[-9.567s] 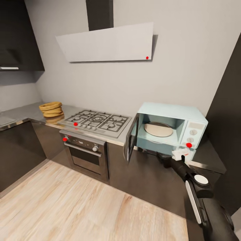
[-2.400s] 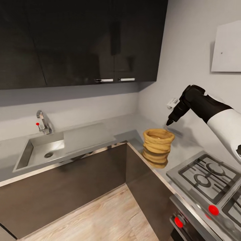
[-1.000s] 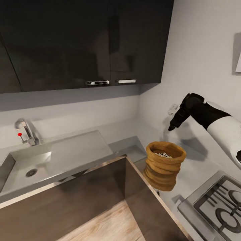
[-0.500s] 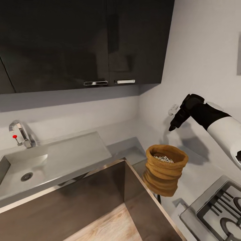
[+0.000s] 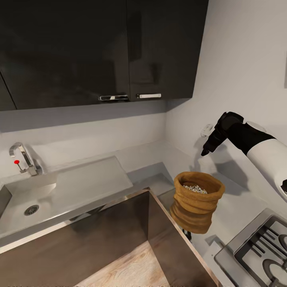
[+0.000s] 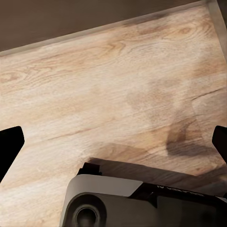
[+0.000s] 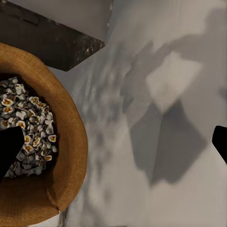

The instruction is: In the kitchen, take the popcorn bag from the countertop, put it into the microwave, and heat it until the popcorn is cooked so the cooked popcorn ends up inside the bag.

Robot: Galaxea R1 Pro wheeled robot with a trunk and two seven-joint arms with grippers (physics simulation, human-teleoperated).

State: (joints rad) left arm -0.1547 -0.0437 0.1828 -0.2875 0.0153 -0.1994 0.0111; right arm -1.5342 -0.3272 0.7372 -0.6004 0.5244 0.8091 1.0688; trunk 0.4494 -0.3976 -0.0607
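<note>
- Where the grey brushed-metal countertop (image 5: pixel 235 205) turns its corner, right of the steel sink (image 5: pixel 28 201), stands the tan burlap popcorn bag (image 5: pixel 195 201), upright, holding pale popcorn (image 7: pixel 26 137).
- Above it hangs the black right gripper (image 5: pixel 206 144), jaws spread, nothing between them.
- Left gripper (image 6: pixel 113 142): fingertips wide apart over pale wood floor (image 6: pixel 113 90).
- No legible writing.

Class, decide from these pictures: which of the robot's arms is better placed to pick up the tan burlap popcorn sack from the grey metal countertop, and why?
Right. The right gripper hangs open just above the tan burlap popcorn sack on the grey metal countertop, its camera looking into the sack's mouth. The left gripper faces the pale wood floor.
</note>
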